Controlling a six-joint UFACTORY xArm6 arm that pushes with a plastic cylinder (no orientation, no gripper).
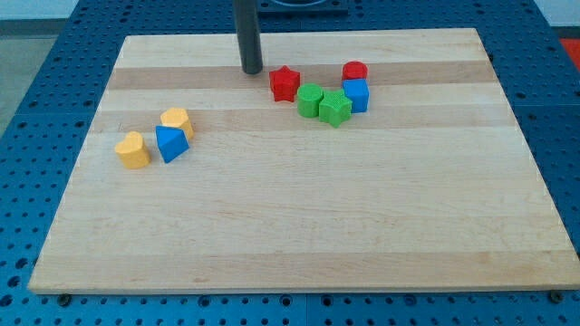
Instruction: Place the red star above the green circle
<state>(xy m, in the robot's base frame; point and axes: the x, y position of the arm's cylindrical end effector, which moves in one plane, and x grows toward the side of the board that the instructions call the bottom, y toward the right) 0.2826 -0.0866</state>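
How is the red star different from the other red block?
The red star has pointed arms, while the red block looks rounded, like a short cylinder. The red star sits nearer the view's left, close to my tip; the red block is farther right. The red star lies beside the green circle, while the red block sits just above the blue block. Both are red and rest on the wooden board.

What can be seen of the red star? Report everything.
The red star is a small, chunky star-shaped block, matte like plastic, lying flat on the wooden board near the view's top centre. Its right side sits against or very near the green circle, which lies lower right of it. My tip stands just to its left, apart from it.
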